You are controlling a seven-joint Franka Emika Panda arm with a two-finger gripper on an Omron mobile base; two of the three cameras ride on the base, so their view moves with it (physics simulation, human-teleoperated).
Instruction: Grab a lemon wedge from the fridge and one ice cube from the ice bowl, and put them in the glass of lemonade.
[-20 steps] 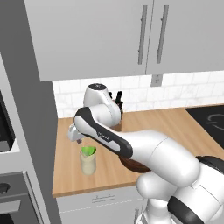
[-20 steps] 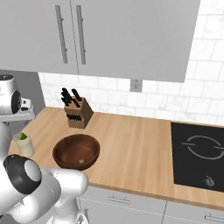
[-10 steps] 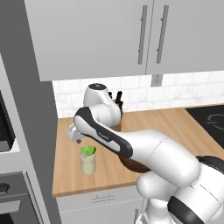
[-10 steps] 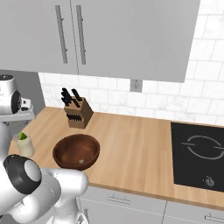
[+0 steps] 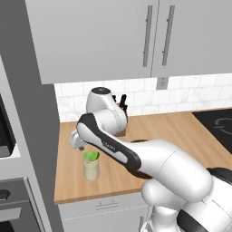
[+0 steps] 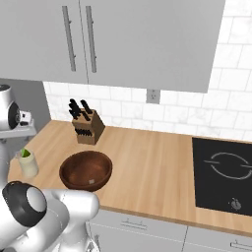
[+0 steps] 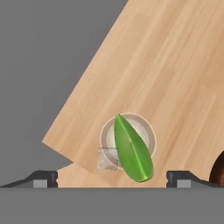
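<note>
Gripper (image 7: 112, 177) hangs right above the glass of lemonade (image 5: 91, 168) near the counter's (image 6: 147, 167) front left corner, jaws wide apart, nothing held; lemon wedge (image 7: 132, 149) sits in the glass, so wedge step looks done; ice step next: lower to the glass, where an ice cube already sits at the rim.

We see a bright green lemon wedge (image 7: 132, 151) in a clear glass (image 5: 91, 166) of pale liquid, a dark brown bowl (image 6: 85, 170), and a light wooden countertop (image 6: 152, 172) with fine grain.
</note>
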